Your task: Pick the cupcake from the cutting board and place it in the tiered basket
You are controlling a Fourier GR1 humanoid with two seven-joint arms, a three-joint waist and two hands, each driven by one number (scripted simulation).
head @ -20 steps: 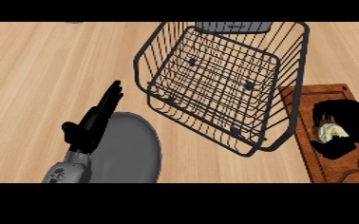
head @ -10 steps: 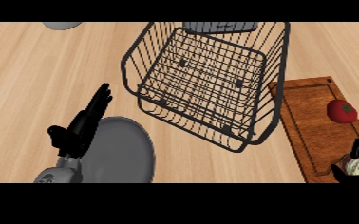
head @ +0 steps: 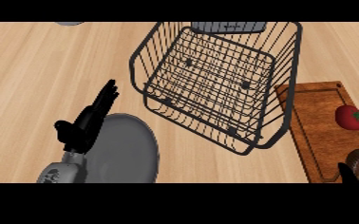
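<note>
1. Our left robot hand [head: 88,123] rests open, fingers straight, over a grey plate [head: 129,152] on the counter [head: 56,66], out of the way.
2. The wire basket [head: 217,83] sits mid-counter, empty.
3. On the board [head: 316,123] we see a red item [head: 347,116]; the cupcake isn't clearly visible.
4. Our right robot hand [head: 348,173] barely shows at the corner; its state we cannot tell.

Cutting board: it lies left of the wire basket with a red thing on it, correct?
Not quite. The head view shows the cutting board to the right of the wire basket, not left. The red thing does sit on it.
</note>
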